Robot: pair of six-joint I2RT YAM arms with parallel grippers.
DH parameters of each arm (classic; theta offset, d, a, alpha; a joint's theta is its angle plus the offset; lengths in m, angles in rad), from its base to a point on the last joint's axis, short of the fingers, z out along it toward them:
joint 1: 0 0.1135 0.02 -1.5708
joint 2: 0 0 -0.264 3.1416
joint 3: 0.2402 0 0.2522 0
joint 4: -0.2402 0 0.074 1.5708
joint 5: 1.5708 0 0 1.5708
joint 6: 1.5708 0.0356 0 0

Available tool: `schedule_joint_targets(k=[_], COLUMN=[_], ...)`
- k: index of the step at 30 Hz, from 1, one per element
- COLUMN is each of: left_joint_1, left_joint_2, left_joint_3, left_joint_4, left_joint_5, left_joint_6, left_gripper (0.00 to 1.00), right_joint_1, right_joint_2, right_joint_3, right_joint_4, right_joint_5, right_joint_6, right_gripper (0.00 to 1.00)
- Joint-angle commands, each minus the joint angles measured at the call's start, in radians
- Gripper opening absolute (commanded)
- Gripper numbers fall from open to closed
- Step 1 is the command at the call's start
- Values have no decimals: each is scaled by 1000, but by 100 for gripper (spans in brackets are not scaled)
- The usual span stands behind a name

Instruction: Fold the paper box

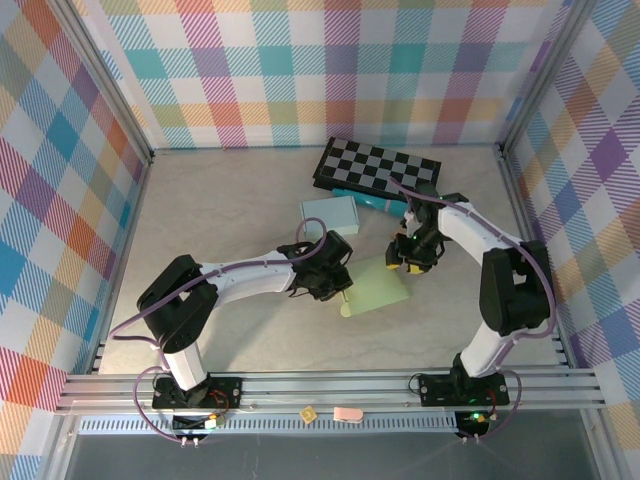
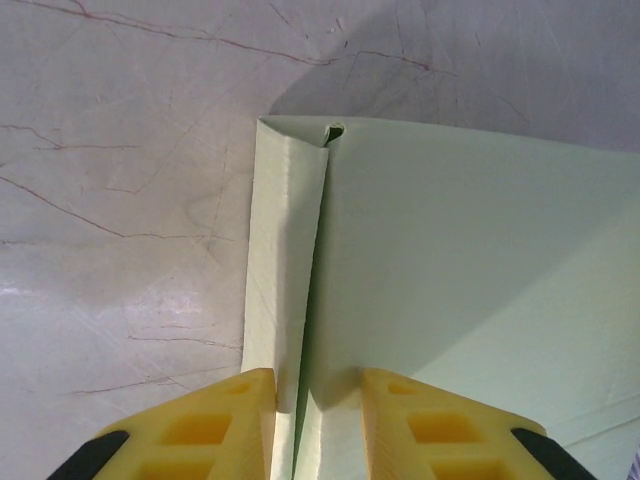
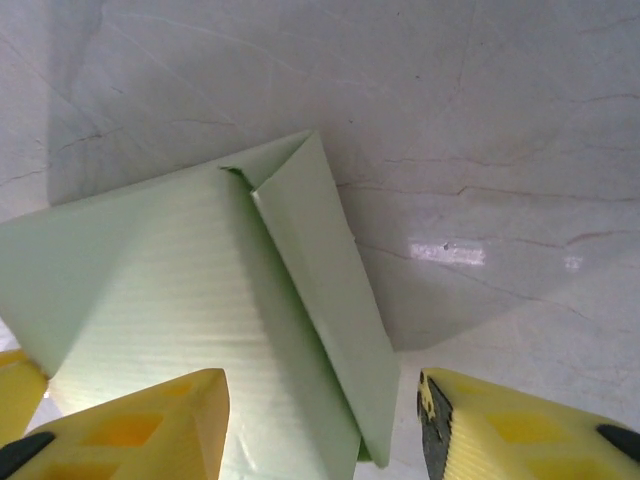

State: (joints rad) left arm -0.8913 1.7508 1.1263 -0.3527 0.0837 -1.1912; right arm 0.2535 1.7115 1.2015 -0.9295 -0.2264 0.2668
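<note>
Left wrist | left gripper (image 2: 318, 415) narrow astride paper box (image 2: 470, 280) fold | right gripper (image 3: 322, 405) wide

On the table (image 1: 230, 200), the paper box (image 1: 378, 288) lies between my two grippers. My left gripper (image 2: 318, 385) sits at its left edge, one finger either side of a raised fold. My right gripper (image 3: 320, 400) is over its far right corner, with a flap between the fingers. Behind the paper box rests a small box (image 1: 330, 213). Just to that box's right lies a teal tube, just before a board (image 1: 378, 166) at the table's back.
</note>
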Motion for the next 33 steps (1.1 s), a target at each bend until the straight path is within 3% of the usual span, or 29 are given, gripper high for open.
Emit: schedule_joint_targets(k=[1,19,33], left_joint_1=[15,37,55], left_joint_2=[3,25,47], left_joint_3=[-10,-23,-8], left_joint_4=[-53,7,16], left_joint_5=[-22,23,52], left_joint_6=[21,71,113], left_gripper=[26,16,12], right_joint_1=[0,-1,0], right_joint_2=[19,33,53], right_joint_3=[-5,-80,-66], right_joint_4=[3,91,102], right_joint_5=[-13,-95,-132], right_joint_6=[-31,40,58], right_gripper=[50,25,22])
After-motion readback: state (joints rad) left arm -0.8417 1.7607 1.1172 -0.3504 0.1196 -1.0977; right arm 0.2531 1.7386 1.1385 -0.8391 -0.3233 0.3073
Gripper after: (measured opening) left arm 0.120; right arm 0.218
